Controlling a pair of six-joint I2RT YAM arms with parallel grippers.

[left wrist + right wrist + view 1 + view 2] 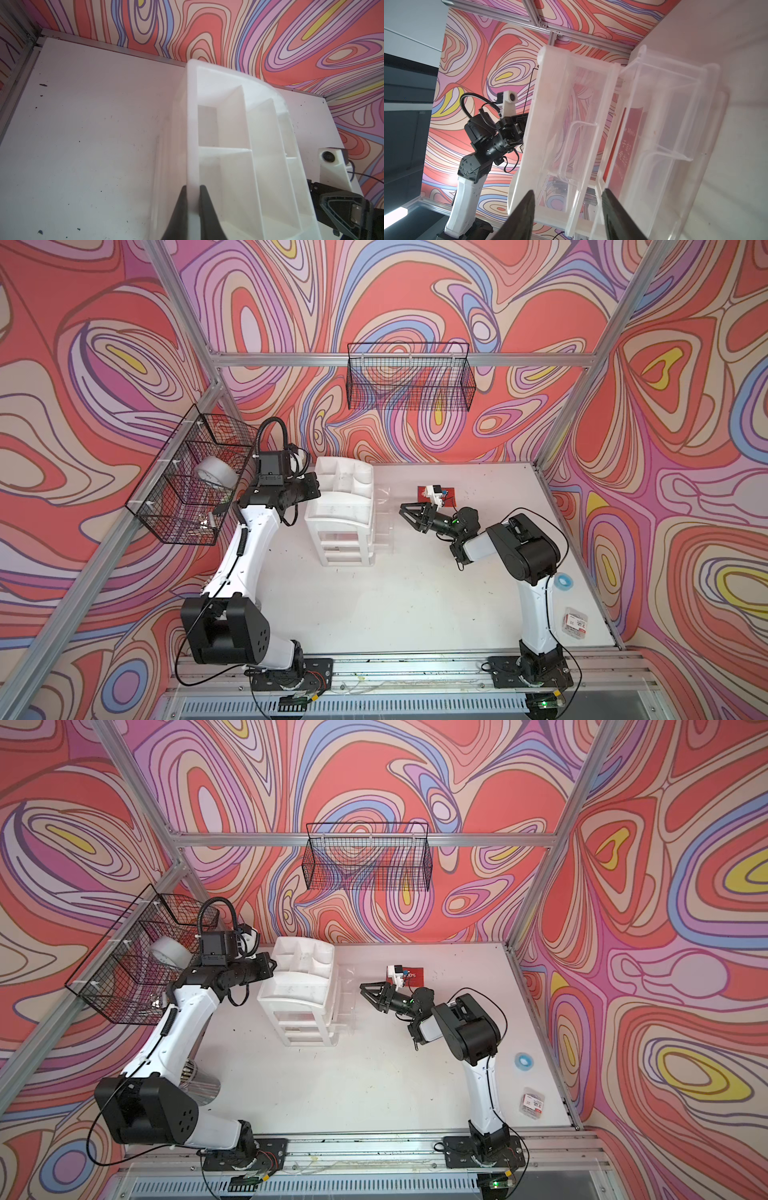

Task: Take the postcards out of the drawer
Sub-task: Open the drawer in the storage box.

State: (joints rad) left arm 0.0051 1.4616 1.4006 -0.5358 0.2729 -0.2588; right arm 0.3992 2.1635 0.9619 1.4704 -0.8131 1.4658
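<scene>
Drawer (675, 87) juts past the organizer (192, 124) edge; your left gripper (192, 188) pinches the organizer's rim, and your right gripper (568, 192) gapes just short of the drawer.

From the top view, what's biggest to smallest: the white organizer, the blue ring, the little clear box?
1. white organizer
2. little clear box
3. blue ring
The box and ring look nearly alike, so that order is unsure.
</scene>
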